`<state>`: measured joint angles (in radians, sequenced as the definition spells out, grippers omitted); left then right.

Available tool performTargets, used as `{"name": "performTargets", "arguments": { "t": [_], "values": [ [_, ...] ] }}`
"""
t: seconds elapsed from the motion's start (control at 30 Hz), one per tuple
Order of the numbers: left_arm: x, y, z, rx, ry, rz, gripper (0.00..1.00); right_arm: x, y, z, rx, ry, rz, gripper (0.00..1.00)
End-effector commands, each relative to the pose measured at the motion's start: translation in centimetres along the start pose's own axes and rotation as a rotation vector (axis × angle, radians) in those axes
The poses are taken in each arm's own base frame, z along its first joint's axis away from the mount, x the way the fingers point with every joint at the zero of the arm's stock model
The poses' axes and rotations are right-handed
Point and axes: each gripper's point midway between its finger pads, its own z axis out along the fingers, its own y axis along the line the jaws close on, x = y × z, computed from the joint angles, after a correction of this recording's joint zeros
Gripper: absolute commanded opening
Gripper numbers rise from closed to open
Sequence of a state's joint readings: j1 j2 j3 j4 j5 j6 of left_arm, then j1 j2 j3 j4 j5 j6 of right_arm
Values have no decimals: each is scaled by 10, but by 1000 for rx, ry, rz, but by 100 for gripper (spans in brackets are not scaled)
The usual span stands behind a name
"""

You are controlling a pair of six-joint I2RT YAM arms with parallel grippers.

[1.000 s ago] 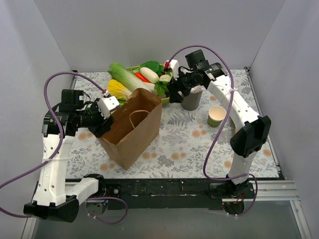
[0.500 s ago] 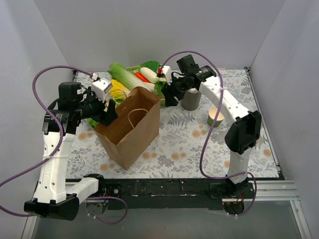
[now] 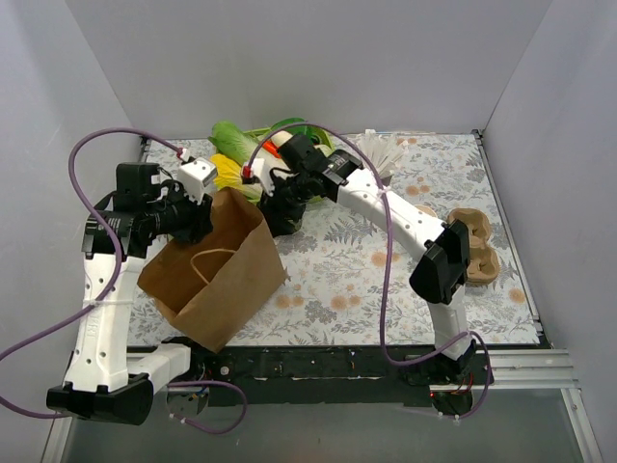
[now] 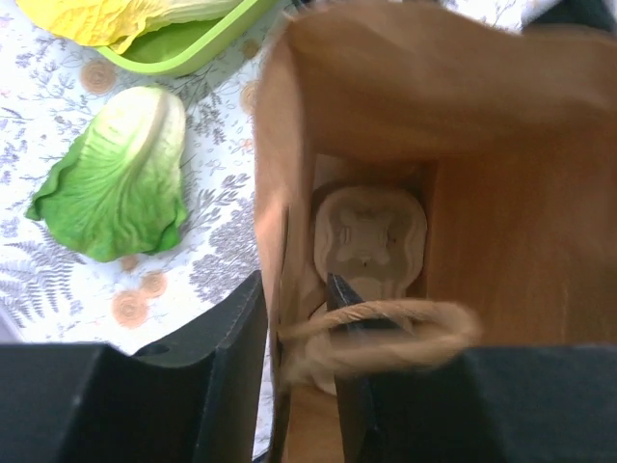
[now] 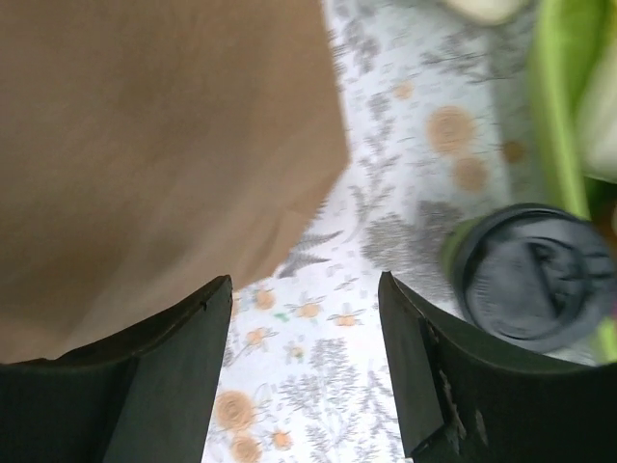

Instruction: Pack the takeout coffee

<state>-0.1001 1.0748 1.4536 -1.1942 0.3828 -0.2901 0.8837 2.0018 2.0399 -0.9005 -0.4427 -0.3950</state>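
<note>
Coffee cup (image 5: 535, 275), black-lidded, is seen on the bench (image 5: 318, 386) between paper bag (image 5: 145, 145) and green tray (image 5: 554, 96), just outside the wide jaws of the right gripper (image 5: 304, 289), while the bag's rim is pinched in the jaws of the left gripper (image 4: 294, 313).

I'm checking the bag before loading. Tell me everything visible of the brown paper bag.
The brown paper bag is plain kraft paper with a twisted cord handle. Its mouth is open and it stands upright on the floral table. The left claw grips one wall at the rim, a finger each side. A moulded pulp cup carrier lies at its bottom.
</note>
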Motion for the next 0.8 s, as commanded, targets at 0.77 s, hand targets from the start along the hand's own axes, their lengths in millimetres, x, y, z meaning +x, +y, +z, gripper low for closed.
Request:
{"name": "performTargets", "arguments": {
  "t": [0.77],
  "values": [
    [7, 2, -9, -31, 19, 10, 50, 17, -156, -8, 482, -26, 324, 98]
  ]
}}
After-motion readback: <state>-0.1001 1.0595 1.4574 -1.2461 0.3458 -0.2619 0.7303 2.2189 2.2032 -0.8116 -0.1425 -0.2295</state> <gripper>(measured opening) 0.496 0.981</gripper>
